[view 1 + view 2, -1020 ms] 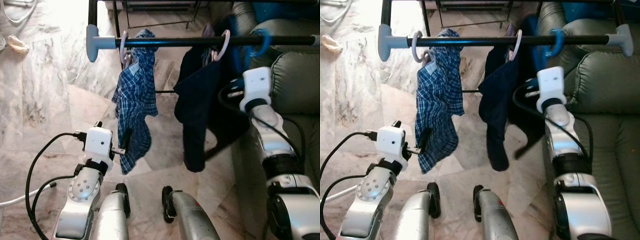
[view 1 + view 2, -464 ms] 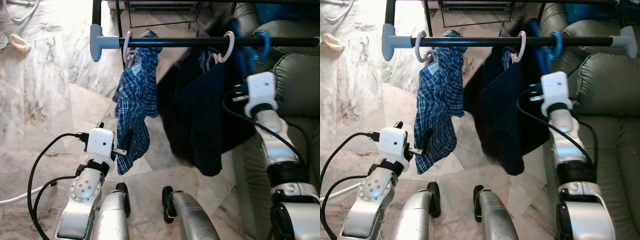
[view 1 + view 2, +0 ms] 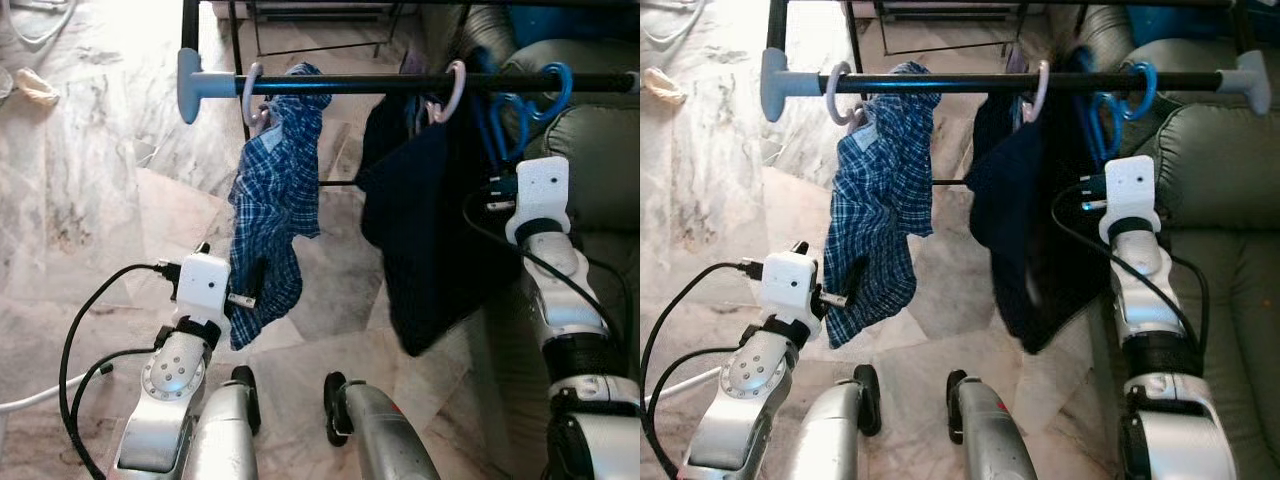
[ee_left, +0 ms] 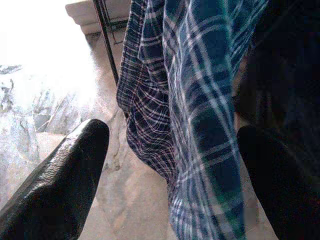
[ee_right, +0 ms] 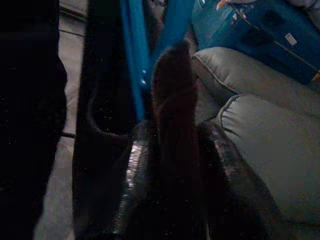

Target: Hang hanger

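A black rail (image 3: 380, 84) with grey end caps crosses the top of the eye views. A blue plaid shirt (image 3: 275, 210) hangs from a pale hanger hook (image 3: 250, 92) at the rail's left. A dark garment (image 3: 420, 230) hangs mid-rail by a pink hook (image 3: 455, 85). The blue hanger (image 3: 510, 120) has its hook over the rail at the right. My right gripper (image 5: 172, 55) is raised just under it and shut on the blue hanger. My left gripper (image 4: 172, 132) is open, low, at the plaid shirt's hem.
A grey-green sofa (image 3: 600, 150) stands close on the right, with a blue object (image 3: 1180, 20) on it. The rack's black legs (image 3: 233, 40) rise from the marble floor (image 3: 90, 200). A white cable (image 3: 20, 405) lies at the lower left.
My right arm has shifted to the right and the blue hanger's hook has slid right along the rail. The dark garment has swung. My left arm has stayed put.
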You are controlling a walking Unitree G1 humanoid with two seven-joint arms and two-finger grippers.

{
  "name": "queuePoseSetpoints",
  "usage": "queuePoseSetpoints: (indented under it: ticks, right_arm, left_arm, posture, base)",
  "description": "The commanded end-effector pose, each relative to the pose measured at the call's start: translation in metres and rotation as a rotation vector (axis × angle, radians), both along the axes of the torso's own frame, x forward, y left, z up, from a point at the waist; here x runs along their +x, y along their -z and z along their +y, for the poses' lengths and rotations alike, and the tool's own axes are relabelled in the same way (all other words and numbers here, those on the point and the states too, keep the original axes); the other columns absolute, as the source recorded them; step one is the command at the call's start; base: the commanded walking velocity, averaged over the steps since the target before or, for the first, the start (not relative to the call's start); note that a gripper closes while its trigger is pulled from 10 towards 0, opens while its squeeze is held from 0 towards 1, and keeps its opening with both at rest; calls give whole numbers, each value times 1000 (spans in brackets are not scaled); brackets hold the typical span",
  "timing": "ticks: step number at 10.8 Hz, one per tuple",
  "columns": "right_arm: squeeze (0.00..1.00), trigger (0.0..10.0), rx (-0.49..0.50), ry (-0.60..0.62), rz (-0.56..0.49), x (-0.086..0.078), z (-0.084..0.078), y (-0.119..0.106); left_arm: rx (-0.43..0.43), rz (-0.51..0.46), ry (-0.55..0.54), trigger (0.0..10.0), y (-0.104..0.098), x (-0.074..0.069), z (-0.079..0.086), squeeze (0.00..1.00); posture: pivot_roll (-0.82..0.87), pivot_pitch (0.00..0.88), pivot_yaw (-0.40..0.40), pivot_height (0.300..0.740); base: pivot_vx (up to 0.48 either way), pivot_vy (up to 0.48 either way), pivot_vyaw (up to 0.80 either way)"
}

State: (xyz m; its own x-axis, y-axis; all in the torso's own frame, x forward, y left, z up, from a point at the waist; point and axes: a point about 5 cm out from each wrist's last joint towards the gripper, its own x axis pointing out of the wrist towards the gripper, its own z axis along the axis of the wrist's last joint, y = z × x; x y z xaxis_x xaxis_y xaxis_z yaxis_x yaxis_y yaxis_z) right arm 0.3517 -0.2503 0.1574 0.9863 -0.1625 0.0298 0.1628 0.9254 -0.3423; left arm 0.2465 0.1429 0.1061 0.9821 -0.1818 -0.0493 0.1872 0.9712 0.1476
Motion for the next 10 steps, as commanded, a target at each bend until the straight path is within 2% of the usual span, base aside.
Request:
queuePoseSetpoints:
  ticks: [1, 2, 3, 4, 5, 6, 7, 8, 10]
  right_arm:
    - [910, 10000, 5, 16, 46, -2, -7, 7]
    - [0, 10000, 21, 18, 43, 1, -7, 5]
    - [0, 10000, 42, 5, 42, 1, -5, 6]
    - [1000, 10000, 87, -7, 32, 0, -4, 5]
    - [1000, 10000, 99, -22, 20, 0, -4, 2]
    - [620, 10000, 106, -38, 19, 0, -6, 1]
    - [0, 10000, 116, -25, 27, 0, -12, 0]
    - [0, 0, 131, -18, 17, 0, -14, -2]
    - [0, 0, 157, -42, 19, 1, -12, -1]
  left_arm:
    - [11, 30, -8, 10000, 7, -4, 2, 0]
    - [12, 31, -11, 10000, 8, -4, 2, 0]
    - [14, 35, -15, 10000, 8, -5, 2, 0]
    - [15, 38, -14, 10000, 9, -5, 3, 0]
    - [16, 43, -11, 10000, 10, -6, 3, 0]
    - [12, 45, -1, 10000, 10, -7, 2, 0]
    - [11, 45, 6, 10000, 10, -7, 1, 0]
    - [11, 48, 9, 10000, 10, -8, 0, 0]
    - [11, 54, 10, 10000, 11, -10, 0, 0]
  posture:
    - [42, 330, -55, 740]
    - [45, 330, -55, 740]
    - [47, 333, -55, 740]
    - [49, 334, -55, 740]
    - [47, 337, -53, 740]
    - [43, 341, -49, 740]
    - [41, 342, -50, 740]
    - [42, 344, -50, 740]
    - [44, 347, -49, 740]
  base:
    - [0, 0, 0]
    - [0, 0, 0]
    - [0, 0, 0]
    - [0, 0, 0]
    - [0, 0, 0]
    - [0, 0, 0]
    - [0, 0, 0]
    - [0, 0, 0]
    - [0, 0, 0]
